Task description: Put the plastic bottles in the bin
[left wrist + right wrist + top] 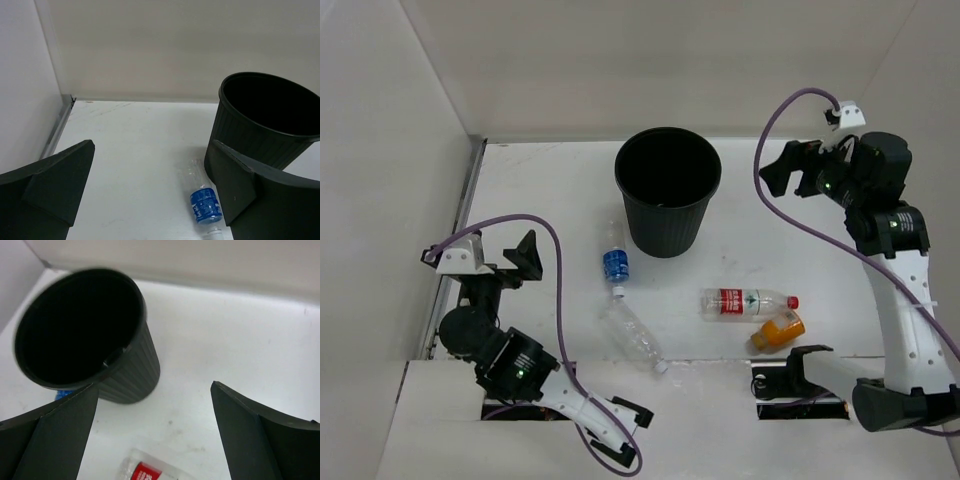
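The bin (666, 226) stands upright at the 12 o'clock side of the bench (540, 190), its dark inside showing no bottle. All four bottles lie on their sides on the bench. The blue-label bottle (615, 263) lies just beside the bin at its 7 o'clock. The clear unlabelled bottle (633, 338) lies near it at 6 o'clock. The red-label bottle (748, 302) lies at 5 o'clock of the bin, with the orange bottle (780, 330) touching it on its 5 o'clock side. The left tool (523, 261), at 9 o'clock of the bench, gapes wide and empty. The right tool (790, 172), at 3 o'clock of the bin, is likewise spread apart, holding nothing.
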{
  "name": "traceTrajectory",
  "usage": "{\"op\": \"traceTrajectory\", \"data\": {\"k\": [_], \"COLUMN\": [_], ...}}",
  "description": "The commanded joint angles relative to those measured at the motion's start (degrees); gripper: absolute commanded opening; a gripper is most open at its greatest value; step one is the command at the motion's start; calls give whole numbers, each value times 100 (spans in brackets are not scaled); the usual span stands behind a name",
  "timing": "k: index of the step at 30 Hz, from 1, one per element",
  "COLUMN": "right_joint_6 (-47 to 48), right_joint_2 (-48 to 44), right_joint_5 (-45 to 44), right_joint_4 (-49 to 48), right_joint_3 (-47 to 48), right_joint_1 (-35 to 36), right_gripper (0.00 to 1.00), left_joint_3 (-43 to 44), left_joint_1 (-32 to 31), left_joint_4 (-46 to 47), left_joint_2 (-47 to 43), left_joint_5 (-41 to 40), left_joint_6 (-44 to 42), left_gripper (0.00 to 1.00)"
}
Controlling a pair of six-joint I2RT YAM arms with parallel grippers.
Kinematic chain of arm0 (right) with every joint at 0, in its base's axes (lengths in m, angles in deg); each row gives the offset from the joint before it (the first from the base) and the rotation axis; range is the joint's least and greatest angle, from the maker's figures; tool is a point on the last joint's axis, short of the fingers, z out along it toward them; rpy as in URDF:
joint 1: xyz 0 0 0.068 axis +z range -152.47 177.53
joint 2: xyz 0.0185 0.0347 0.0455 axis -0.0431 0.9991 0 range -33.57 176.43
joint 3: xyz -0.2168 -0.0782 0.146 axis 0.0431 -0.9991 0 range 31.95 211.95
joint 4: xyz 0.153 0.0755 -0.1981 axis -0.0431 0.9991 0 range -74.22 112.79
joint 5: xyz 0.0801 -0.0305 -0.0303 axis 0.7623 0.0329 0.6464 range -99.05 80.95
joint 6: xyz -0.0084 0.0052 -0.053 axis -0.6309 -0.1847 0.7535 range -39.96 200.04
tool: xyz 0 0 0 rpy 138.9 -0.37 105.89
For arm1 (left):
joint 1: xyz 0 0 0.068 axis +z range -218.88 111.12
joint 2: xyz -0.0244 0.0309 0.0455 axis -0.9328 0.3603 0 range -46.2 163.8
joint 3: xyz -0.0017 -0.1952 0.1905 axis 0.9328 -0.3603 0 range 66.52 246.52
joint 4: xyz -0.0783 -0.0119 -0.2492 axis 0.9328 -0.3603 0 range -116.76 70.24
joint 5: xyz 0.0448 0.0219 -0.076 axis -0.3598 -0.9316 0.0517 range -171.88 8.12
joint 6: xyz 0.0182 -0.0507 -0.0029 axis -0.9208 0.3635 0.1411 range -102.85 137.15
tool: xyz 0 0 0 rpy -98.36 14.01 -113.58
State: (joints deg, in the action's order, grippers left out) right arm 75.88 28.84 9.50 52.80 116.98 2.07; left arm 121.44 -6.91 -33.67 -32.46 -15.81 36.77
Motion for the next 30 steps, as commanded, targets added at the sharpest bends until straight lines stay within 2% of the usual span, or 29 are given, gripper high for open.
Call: {"op": "traceTrajectory", "data": {"k": [1, 8, 11, 13, 16, 20, 24, 27, 30], "right_joint_6": [-120, -330, -725, -954, -736, -165, 56, 56, 47], "right_joint_2": [-150, -888, -1152, -1249, -1328, -1503, -1749, -1873, -1917], "right_joint_5": [140, 886, 1291, 1327, 1354, 1003, 528, 492, 413], "right_joint_4": [43, -309, -563, -652, -626, -371, -353, -335, -370], "right_joint_3": [-294, -971, -1357, -1524, -1578, -1604, -1762, -1885, -1991], "right_joint_1": [-133, -651, -1151, -1397, -1565, -1592, -1697, -1829, -1856], "right_gripper": [100, 100, 100, 100, 100, 100, 100, 100, 100], "left_joint_3": [-86, -244, -350, -394, -350, 27, 370, 389, 606], "left_joint_1": [117, 556, 741, 873, 1215, 2023, 1972, 1972, 1955], "left_joint_4": [363, 275, 266, 266, 196, 21, -42, 116, -154], "left_joint_2": [147, 42, -64, -117, -47, 523, 1113, 1455, 2261], "left_joint_5": [249, 398, 574, 610, 706, 1416, 1515, 1497, 1007], "left_joint_6": [51, 69, 69, 86, 95, 77, 34, 33, 383], "left_gripper": [100, 100, 100, 100, 100, 100, 100, 100, 100]}}
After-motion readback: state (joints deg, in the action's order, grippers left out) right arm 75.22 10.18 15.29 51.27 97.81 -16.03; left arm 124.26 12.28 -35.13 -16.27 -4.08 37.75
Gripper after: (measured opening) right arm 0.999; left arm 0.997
